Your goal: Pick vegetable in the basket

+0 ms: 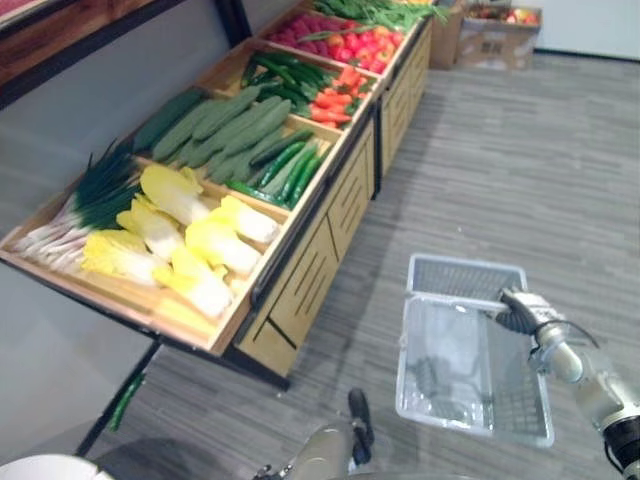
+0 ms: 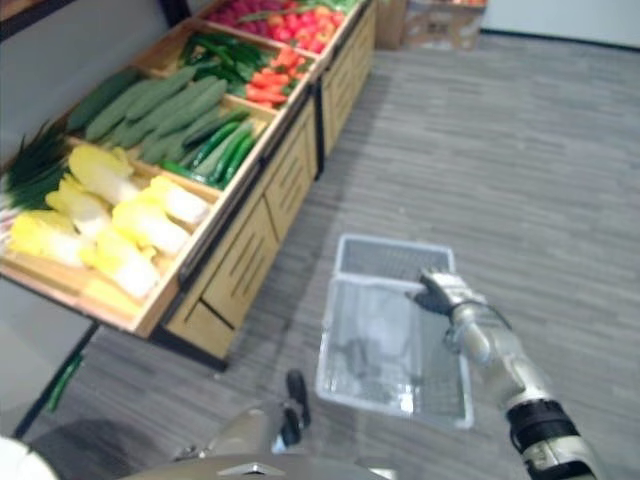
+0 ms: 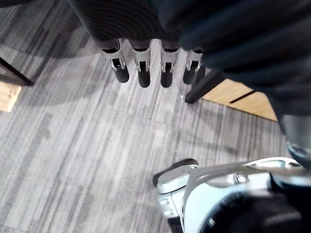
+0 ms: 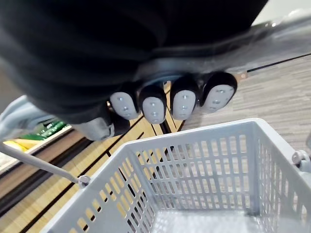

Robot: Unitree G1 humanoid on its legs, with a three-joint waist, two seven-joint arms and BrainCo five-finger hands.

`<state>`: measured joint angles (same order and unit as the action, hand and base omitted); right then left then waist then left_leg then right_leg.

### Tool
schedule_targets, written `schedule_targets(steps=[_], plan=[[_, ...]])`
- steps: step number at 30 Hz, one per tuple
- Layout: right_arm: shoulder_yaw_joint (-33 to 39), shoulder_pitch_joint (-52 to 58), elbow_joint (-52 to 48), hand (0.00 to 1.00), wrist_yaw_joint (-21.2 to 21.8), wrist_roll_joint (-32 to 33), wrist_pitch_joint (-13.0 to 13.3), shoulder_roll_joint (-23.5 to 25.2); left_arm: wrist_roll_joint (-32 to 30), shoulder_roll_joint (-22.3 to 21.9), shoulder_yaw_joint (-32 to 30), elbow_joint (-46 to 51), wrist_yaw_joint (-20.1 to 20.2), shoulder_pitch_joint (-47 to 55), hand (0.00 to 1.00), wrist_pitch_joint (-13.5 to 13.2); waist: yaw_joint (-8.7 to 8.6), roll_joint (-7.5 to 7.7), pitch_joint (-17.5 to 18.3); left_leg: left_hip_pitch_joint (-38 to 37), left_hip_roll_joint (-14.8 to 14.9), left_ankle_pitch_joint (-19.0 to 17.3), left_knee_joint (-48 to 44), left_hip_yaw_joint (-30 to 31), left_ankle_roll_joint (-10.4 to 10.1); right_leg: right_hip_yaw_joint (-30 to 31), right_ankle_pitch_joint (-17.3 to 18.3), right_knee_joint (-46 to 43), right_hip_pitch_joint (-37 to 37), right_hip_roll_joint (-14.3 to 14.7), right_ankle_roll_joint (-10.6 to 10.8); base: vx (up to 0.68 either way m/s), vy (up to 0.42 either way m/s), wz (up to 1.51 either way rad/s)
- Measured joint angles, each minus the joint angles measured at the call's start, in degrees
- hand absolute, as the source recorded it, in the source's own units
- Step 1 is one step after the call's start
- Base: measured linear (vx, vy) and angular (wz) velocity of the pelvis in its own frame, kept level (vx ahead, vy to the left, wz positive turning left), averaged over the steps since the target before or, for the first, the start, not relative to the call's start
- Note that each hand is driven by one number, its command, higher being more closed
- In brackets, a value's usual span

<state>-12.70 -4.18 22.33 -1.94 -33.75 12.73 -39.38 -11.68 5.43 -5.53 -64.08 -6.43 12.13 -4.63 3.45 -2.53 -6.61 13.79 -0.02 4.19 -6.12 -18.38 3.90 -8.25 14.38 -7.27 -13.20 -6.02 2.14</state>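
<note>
A grey plastic basket hangs over the carpet to the right of a wooden produce stand; nothing shows inside it. My right hand is at its right rim, fingers curled round the basket's handle above the slotted wall. On the sloping stand lie yellow napa cabbages, scallions, long green gourds, slim cucumbers, carrots and green peppers. My left hand hangs well above the floor with straight fingers, holding nothing.
Red produce fills the far bins. Cardboard boxes stand on the floor at the back right. A green vegetable lies by the stand's black leg. Grey carpet stretches to the right of the stand.
</note>
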Motion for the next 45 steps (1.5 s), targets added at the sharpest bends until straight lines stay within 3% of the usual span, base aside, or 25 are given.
schedule_targets(steps=[2, 3, 5, 7, 8, 11, 13, 15, 16, 20, 22, 23, 24, 25, 26, 27, 28, 30, 31, 33, 35, 37, 39, 42, 45], plan=[[-0.28, 0.02, 0.72, 1.00, 0.00, -0.21, -0.03, 0.40, -0.07, 0.49, -0.25, -0.78, -0.03, 0.21, 0.00, -0.17, 0.60, 0.86, 0.21, -3.45, -2.78, -2.06, 2.65, -0.23, 1.60, 4.18, 0.67, -15.59, 5.58, -2.74, 1.06, 0.52, 0.271, 0.12], [-0.47, 0.14, 1.20, 1.00, -0.01, -0.65, 0.03, 1.92, -0.10, 1.36, 0.25, -1.16, -0.01, 0.51, 0.00, 0.00, 0.18, 2.62, 0.12, -7.57, -5.30, -2.96, 5.21, -0.08, 2.26, 7.29, -2.28, -32.07, 11.31, -4.45, 6.67, 0.40, 0.184, 0.13], [-0.93, 0.05, 1.21, 1.00, -0.13, -1.57, 0.31, 4.28, -0.37, 2.69, 1.96, -1.36, 0.05, 1.21, 0.00, 0.27, -0.05, 3.96, 0.08, -11.30, -6.44, -4.54, 6.08, 0.37, 2.24, 10.46, -6.29, -45.34, 16.23, -4.10, 12.08, 0.40, 0.133, 0.13], [-1.36, 1.68, 1.25, 1.00, -0.13, -2.34, 1.49, 5.04, -0.43, 3.67, 3.94, -1.63, -0.11, 1.06, 0.00, 0.88, -0.87, 3.95, 0.20, -15.38, -6.53, -6.88, 5.76, 3.10, 2.60, 8.02, -3.89, -54.13, 20.73, -4.04, 7.88, 0.43, 0.100, 0.45], [-1.48, 2.13, 1.74, 1.00, -0.13, -2.50, 1.76, 5.23, -0.43, 3.94, 4.56, -1.43, -0.07, 0.84, 0.00, 0.93, -1.72, 3.94, 0.28, -17.00, -6.38, -6.97, 5.42, 5.11, 2.90, 6.50, -2.09, -53.64, 22.50, -4.39, 5.63, 0.32, 0.040, 0.75], [-1.14, 2.02, 4.22, 1.00, -0.41, -2.52, 1.71, 5.49, -0.32, 4.37, 4.79, -0.77, -0.23, -1.27, 0.00, 0.95, -3.30, 3.74, 0.44, -17.44, -4.93, -7.28, 3.96, 10.22, 2.41, 4.73, -0.97, -40.50, 25.13, -5.06, 3.74, 0.38, -0.035, 0.97], [-1.06, 1.64, 6.52, 1.00, -0.52, -2.57, 1.35, 5.82, -0.31, 4.31, 4.60, 0.38, -0.31, -1.94, 0.00, 0.89, -2.98, 3.48, 0.44, -18.14, -3.42, -8.35, 3.83, 13.02, 0.63, 6.48, -1.30, -29.47, 25.82, -5.05, 3.85, 0.29, -0.108, 0.79], [1.05, 1.77, 8.94, 1.00, -0.74, -4.66, 1.21, 6.31, -0.29, 4.30, 4.37, 0.56, -0.59, -2.83, 0.00, 0.79, -2.70, 3.53, 0.49, -18.37, -1.61, -9.80, 3.76, 17.08, -1.56, 12.15, -2.10, -18.62, 26.74, -5.38, 4.56, 0.25, -0.191, 0.83], [1.58, 1.92, 9.53, 1.00, -0.78, -4.79, 1.21, 6.32, -0.25, 4.22, 4.23, 0.49, -0.78, -2.98, 0.00, 0.80, -2.64, 3.56, 0.49, -18.37, -1.19, -10.18, 3.60, 18.14, -2.08, 13.35, -2.27, -17.09, 27.11, -5.65, 4.83, 0.25, -0.268, 0.88], [11.05, 6.87, 12.48, 1.00, -2.34, -6.20, 1.02, 7.31, 0.38, 3.94, 2.17, 0.22, -2.00, -3.24, 0.00, 0.77, -3.01, 4.52, 0.70, -17.64, 1.57, -14.24, -0.47, 27.23, -7.57, 25.89, -2.72, -15.40, 27.86, -5.51, 5.57, 0.27, -0.444, 1.06], [15.78, 9.46, 13.40, 1.00, -2.83, -6.17, 0.10, 7.97, 0.58, 4.68, 0.27, 0.23, -2.36, -2.54, 0.00, 0.52, -4.20, 6.83, 1.62, -16.89, 1.97, -16.12, -2.09, 31.60, -10.53, 27.16, -5.54, -14.21, 26.69, -6.48, 9.23, 0.26, -0.771, 1.26], [17.39, 10.12, 14.51, 1.00, -2.92, -6.17, -0.24, 8.60, 1.80, 6.04, -1.88, 0.06, -2.53, -1.86, 0.00, 0.09, -4.40, 8.74, 1.96, -16.58, 3.03, -17.79, -2.82, 33.65, -12.95, 25.26, -3.78, -12.90, 25.56, -7.30, 13.28, 0.11, -0.612, 0.78], [18.28, 9.84, 15.63, 1.00, -2.91, -6.19, -0.82, 8.42, 2.11, 4.75, -3.29, -0.97, -2.70, -2.21, 0.00, 0.23, -4.43, 6.92, 2.00, -15.36, 5.96, -18.44, -4.05, 34.79, -14.04, 22.93, -3.32, -13.72, 25.78, -4.74, 12.59, 0.10, -0.691, 0.85], [19.62, 10.13, 16.85, 1.00, -3.19, -6.17, -1.75, 8.34, 2.63, 2.78, -4.69, -1.52, -2.80, -1.96, 0.00, 0.13, -4.78, 3.86, 2.97, -12.64, 10.40, -17.37, -5.15, 36.15, -15.68, 18.98, -3.64, -13.77, 26.32, -0.82, 9.79, 0.05, -0.622, 0.68], [19.60, 10.21, 17.93, 1.00, -3.20, -6.23, -2.84, 8.33, 2.70, 1.75, -6.19, -1.66, -2.90, -1.72, 0.00, 0.16, -4.81, 2.88, 3.06, -11.46, 13.07, -14.36, -5.05, 36.15, -16.57, 16.86, -2.97, -15.73, 27.10, 1.62, 7.68, 0.05, -0.712, 0.78], [19.87, 10.56, 18.67, 1.00, -3.32, -6.23, -3.34, 8.30, 3.90, 1.38, -7.23, -1.62, -3.21, -1.66, 0.00, 0.16, -4.86, 2.84, 3.03, -10.33, 13.71, -11.42, -5.26, 35.62, -15.89, 15.13, -2.41, -17.06, 27.56, 2.33, 6.64, 0.01, -0.678, 0.85], [21.45, 11.67, 19.00, 1.00, -3.86, -6.16, -3.96, 8.35, 6.38, 1.37, -8.46, -1.37, -3.42, -1.70, 0.00, 0.17, -5.02, 3.88, 2.56, -8.80, 14.04, -6.10, -4.99, 31.27, -12.21, 12.79, -2.12, -17.88, 27.73, 2.09, 4.78, -0.01, -0.525, 0.78], [23.00, 12.54, 18.99, 1.00, -4.75, -6.04, -4.09, 8.52, 8.47, 1.39, -9.12, -1.37, -3.54, -1.67, 0.00, 0.18, -5.08, 4.08, 2.57, -8.80, 14.61, -1.10, -2.70, 24.58, -9.90, 11.30, -2.71, -17.09, 27.50, 1.72, 3.43, -0.06, -0.384, 0.59], [25.29, 13.29, 18.99, 1.00, -5.33, -5.70, -4.42, 9.09, 9.93, 1.03, -10.74, -1.37, -3.64, -1.60, 0.00, 0.23, -5.11, 3.86, 2.59, -9.09, 15.38, 0.34, -2.41, 14.89, -9.16, 9.54, -3.77, -15.47, 27.09, 1.60, 1.47, -0.09, -0.350, 0.46], [26.64, 14.55, 19.00, 1.00, -5.36, -5.56, -4.98, 10.80, 11.69, 1.05, -12.45, -1.14, -4.41, -1.61, 0.00, 0.22, -5.64, 3.65, 2.56, -10.40, 14.71, -1.02, -3.57, 7.64, -9.48, 7.00, -4.94, -12.63, 25.58, 1.39, 0.23, -0.11, -0.255, 0.60], [28.01, 16.18, 19.00, 1.00, -5.37, -5.51, -5.00, 13.66, 14.18, 1.12, -14.02, -0.19, -4.82, -1.67, 0.00, 0.22, -6.87, 3.67, 2.52, -12.11, 12.76, -3.19, -3.19, 4.26, -9.80, 4.10, -6.12, -8.64, 23.39, 1.31, -0.20, -0.14, -0.135, 0.85], [28.46, 17.31, 19.00, 1.00, -5.38, -4.42, -4.99, 15.18, 16.74, 1.03, -14.94, 0.67, -5.12, -1.75, 0.00, 0.20, -7.40, 3.41, 2.46, -13.96, 10.62, -4.86, -0.43, 3.65, -10.35, 2.25, -6.77, -6.01, 22.73, 1.35, 0.54, -0.16, -0.042, 0.67], [31.01, 18.04, 19.20, 1.00, -5.52, -4.34, -5.02, 16.28, 19.71, 0.80, -17.38, 2.46, -7.13, -2.00, 0.00, 0.16, -7.79, 1.26, 2.66, -15.32, 10.29, -7.21, 6.28, 3.46, -11.33, 0.78, -9.37, -2.98, 23.01, 3.09, 1.43, -0.14, 0.070, 0.46], [32.88, 18.51, 19.10, 1.00, -5.73, -4.32, -4.98, 17.58, 24.59, 0.94, -21.35, 5.33, -9.75, -2.85, 0.00, -0.28, -7.75, 1.21, 2.67, -13.88, 8.85, -7.08, 7.00, 3.34, -11.42, 0.93, -14.90, 3.90, 21.13, 2.15, 1.64, -0.11, 0.117, 0.15], [33.43, 19.53, 19.11, 1.00, -5.98, -4.28, -5.00, 17.77, 29.97, 0.83, -22.67, 11.67, -12.11, -3.66, 0.00, -0.54, -7.85, 0.95, 2.61, -14.09, 7.93, -7.08, 7.02, 3.34, -11.41, 1.05, -16.74, 6.97, 19.23, 1.49, 2.05, -0.01, 0.081, -0.01]])
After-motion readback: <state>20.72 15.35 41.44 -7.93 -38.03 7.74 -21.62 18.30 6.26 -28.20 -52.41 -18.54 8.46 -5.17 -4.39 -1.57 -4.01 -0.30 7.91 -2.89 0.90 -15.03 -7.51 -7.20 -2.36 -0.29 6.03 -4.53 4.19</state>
